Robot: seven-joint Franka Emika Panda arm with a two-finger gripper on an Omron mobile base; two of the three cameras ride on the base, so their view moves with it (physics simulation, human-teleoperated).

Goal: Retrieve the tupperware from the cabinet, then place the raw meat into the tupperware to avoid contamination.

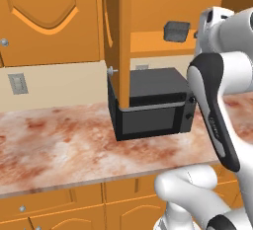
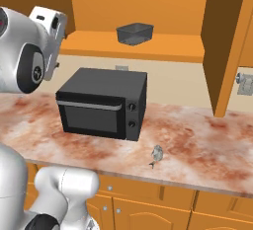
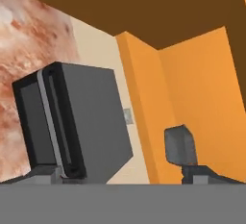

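Left base view: you are looking at the cabinet [image 1: 118, 36] with its door swinging open toward you. The small grey tupperware [image 1: 176, 30] is sitting on the shelf inside, up above the black microwave [image 1: 150, 105]. The microwave is standing on the reddish counter [image 1: 59, 145]. The white arm is reaching up at the right.

Right base view: you are seeing the tupperware [image 2: 134, 33] resting on the open cabinet's shelf [image 2: 163, 46], above and behind the microwave [image 2: 104, 103]. A small pale thing [image 2: 156, 156] is lying on the counter [image 2: 197, 145] near its front edge, right of the microwave; you cannot tell what it is.

Hand view: the picture is rolling sideways. You are seeing the tupperware [image 3: 180, 145] just past one dark fingertip [image 3: 204, 172], and the microwave [image 3: 72, 122] beside it. The claw [image 3: 126, 176] is holding nothing, and it is standing wide open.
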